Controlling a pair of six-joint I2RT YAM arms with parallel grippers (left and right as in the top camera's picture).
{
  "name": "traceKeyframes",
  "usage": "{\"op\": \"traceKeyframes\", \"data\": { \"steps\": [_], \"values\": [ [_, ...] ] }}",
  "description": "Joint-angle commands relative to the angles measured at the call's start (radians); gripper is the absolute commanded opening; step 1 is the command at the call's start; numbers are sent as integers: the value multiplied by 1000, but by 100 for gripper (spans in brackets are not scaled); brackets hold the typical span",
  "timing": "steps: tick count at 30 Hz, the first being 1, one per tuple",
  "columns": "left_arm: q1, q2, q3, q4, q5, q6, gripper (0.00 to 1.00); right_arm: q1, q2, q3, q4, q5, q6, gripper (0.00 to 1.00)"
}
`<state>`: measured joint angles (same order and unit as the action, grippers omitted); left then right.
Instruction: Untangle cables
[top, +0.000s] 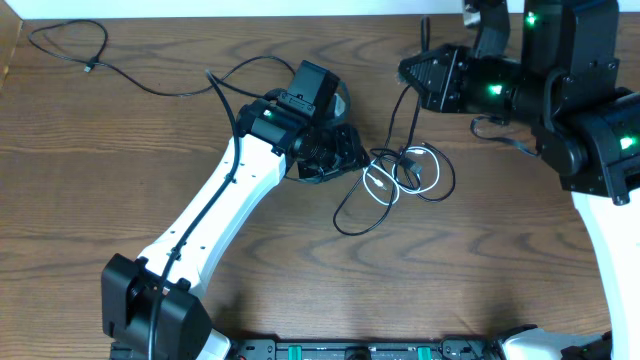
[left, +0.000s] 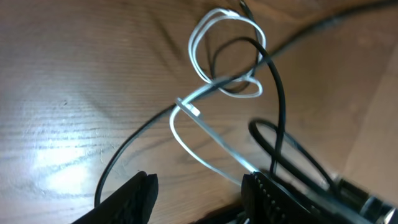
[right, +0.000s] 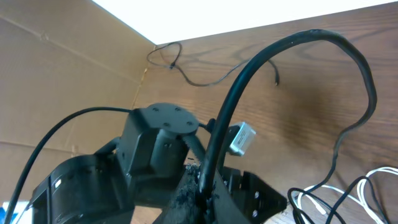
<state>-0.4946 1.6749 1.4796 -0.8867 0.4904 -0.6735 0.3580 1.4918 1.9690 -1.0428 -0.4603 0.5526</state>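
A tangle of a short white cable (top: 382, 186) and a black cable (top: 352, 212) lies on the wooden table mid-right. My left gripper (top: 345, 152) is open just left of the tangle. In the left wrist view its jaws (left: 202, 186) straddle bare wood, and the white cable (left: 205, 34) loops ahead and runs past the right finger, crossed by the black cable (left: 280, 99). My right gripper (top: 412, 76) is shut on a black cable (right: 298, 40) partway along its length, held above the table; this cable hangs down into the tangle.
A separate black cable (top: 70, 45) lies loose at the far left corner; it also shows in the right wrist view (right: 186, 74). A cardboard wall (right: 74, 74) borders the table's left side. The left arm (top: 215, 215) crosses the middle-left of the table.
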Motion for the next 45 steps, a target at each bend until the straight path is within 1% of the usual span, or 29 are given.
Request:
{"op": "traceKeyframes", "data": {
  "steps": [1,9,16,23,29,34,37,41,45],
  "values": [
    [-1,13,2,3,-61,-159,49,10,0,12,2,-18,12,1],
    [-1,68,2,32,-56,-271,49,10,0,12,1,-18,12,1],
    [-1,72,2,37,31,-275,49,10,0,12,-2,-18,11,1],
    [-1,72,2,36,154,-278,49,10,0,12,-9,-17,7,1],
    [-1,72,2,37,153,-360,49,10,0,12,-9,-18,8,1],
    [-1,72,2,37,143,-376,49,10,0,12,-4,-19,27,1],
    [-1,72,2,37,93,-404,49,10,0,12,23,-22,56,1],
    [-1,72,2,37,30,-406,49,10,0,12,46,-29,60,1],
    [-1,72,2,47,6,-406,49,10,0,12,45,-29,60,1]
  ]
}}
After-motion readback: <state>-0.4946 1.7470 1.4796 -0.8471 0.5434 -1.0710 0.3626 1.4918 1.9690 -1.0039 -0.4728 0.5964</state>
